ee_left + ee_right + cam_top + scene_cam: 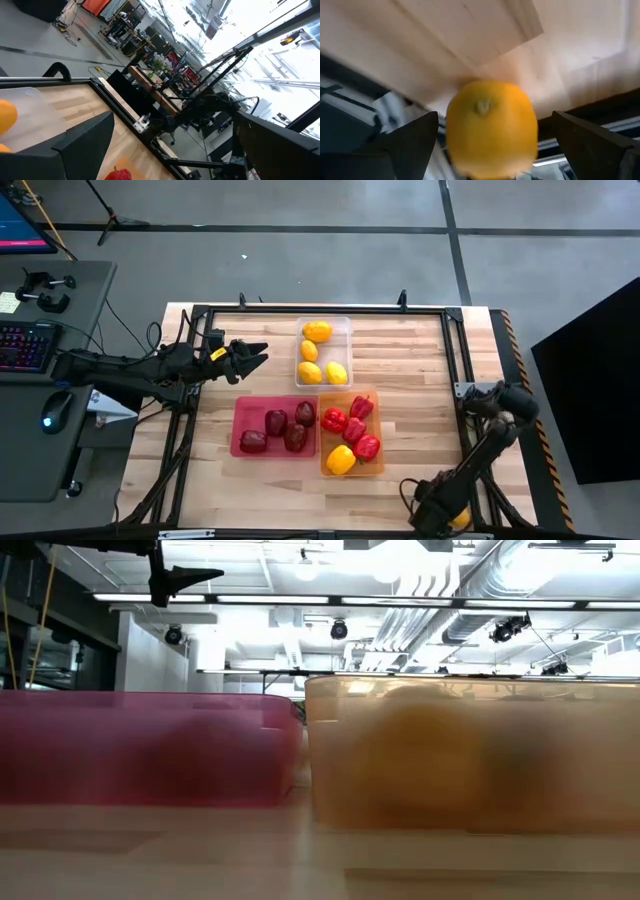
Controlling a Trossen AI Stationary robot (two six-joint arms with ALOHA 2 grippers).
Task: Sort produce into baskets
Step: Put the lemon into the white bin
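A yellow-orange bell pepper (pixel 491 127) lies at the table's near right corner (pixel 461 520). My right gripper (pixel 495 131) comes down on it at a slant, open, with one finger on either side of it and a gap at each side. My left gripper (pixel 252 358) hangs open above the table's left part, beside the clear basket (pixel 343 325), and shows at the top of the low view (pixel 185 578). The clear basket holds several citrus pieces. The pink basket (pixel 240 412) holds several maroon pieces. Red peppers and one yellow pepper lie in the orange basket (pixel 376 465).
The three baskets stand together mid-table, with bare wood to their right and along the near edge. A black frame rail (pixel 466 370) runs along the table's right side. A desk with a keyboard (pixel 25 345) and a mouse stands off the table's left.
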